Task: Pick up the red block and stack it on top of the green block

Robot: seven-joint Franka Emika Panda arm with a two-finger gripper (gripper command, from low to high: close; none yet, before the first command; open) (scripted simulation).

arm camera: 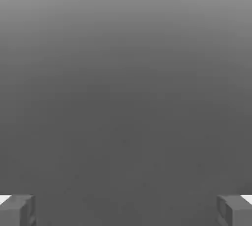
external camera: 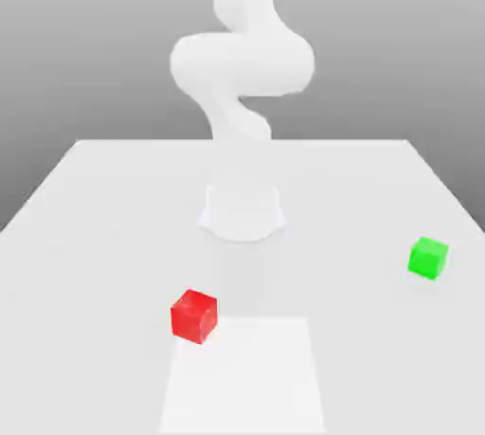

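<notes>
Red marks our first target: the red block (external camera: 194, 317) sits on the pale table (external camera: 104, 244), toward the exterior view's left, by the far-left corner of a brighter white patch (external camera: 243, 376). It is turned at an angle, two side faces showing, so we should turn the wrist until the pads lie flat against opposite faces, come straight down over its centre and close gently; gripping across corners would likely twist it. In the hand view the gripper (arm camera: 126, 211) stands wide open with nothing between its fingertips, so we judge the step in hand to be the approach to the red block, with no need to spread further.

Farther right in the exterior view, the white arm (external camera: 242, 63) rises from its base (external camera: 242, 213) behind the patch. Nothing stands between the two blocks that looks likely to hinder a raised carry. At the exterior view's right, the green block (external camera: 428, 259) rests on the table, also skewed. It looks slightly smaller, so we would centre the red one carefully and lower it level before letting go.
</notes>
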